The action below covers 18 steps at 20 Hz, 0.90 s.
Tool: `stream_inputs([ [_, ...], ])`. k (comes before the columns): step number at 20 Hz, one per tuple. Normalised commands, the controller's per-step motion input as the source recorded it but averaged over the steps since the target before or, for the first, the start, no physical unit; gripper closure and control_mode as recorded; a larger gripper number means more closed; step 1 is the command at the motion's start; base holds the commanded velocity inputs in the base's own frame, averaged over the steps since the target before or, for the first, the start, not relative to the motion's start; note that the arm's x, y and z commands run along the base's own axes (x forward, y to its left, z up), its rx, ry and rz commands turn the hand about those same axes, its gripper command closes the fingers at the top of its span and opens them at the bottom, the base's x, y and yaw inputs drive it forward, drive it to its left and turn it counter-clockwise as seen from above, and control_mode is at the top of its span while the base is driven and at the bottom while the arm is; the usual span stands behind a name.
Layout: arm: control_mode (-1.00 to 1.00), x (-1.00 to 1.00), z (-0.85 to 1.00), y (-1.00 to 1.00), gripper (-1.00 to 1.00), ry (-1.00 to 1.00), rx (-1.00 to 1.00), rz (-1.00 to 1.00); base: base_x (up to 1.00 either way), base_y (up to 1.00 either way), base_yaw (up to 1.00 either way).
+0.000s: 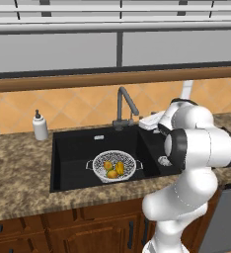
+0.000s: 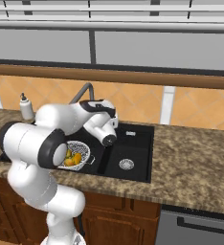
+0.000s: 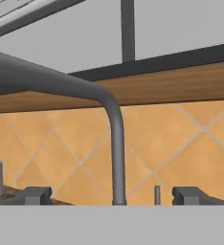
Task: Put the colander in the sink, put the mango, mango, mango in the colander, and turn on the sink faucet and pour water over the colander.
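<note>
We see the colander (image 1: 114, 165) with the 3 mangos (image 1: 113, 169) in the large basin of the sink (image 1: 73, 153). Our end effector (image 3: 112, 195), fingers wide apart and empty, faces the sink faucet (image 3: 115, 143).

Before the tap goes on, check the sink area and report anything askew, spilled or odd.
Nothing stands out. The round silvery perforated colander sits upright in the large basin of the matte black sink, with the yellow-orange mangos inside it. The dark grey arched faucet stands straight, with no water running. The white soap dispenser is upright on the counter.
</note>
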Motion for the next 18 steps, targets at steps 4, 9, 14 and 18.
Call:
stream_inputs([
  [4, -1.00, 0.27, 0.00, 0.09, -1.00, -0.01, 0.00, 0.00, 0.00, 0.00, 0.00],
  [9, -1.00, 0.32, 0.00, 0.00, -1.00, 0.00, 0.00, 0.00, 0.00, 0.00, 0.00],
  [14, -1.00, 0.26, -0.08, 0.00, -1.00, -0.01, 0.00, 0.00, 0.00, 0.00, 0.00],
  [18, -1.00, 0.11, -0.26, 0.01, -1.00, -0.05, 0.00, 0.00, 0.00, 0.00, 0.00],
])
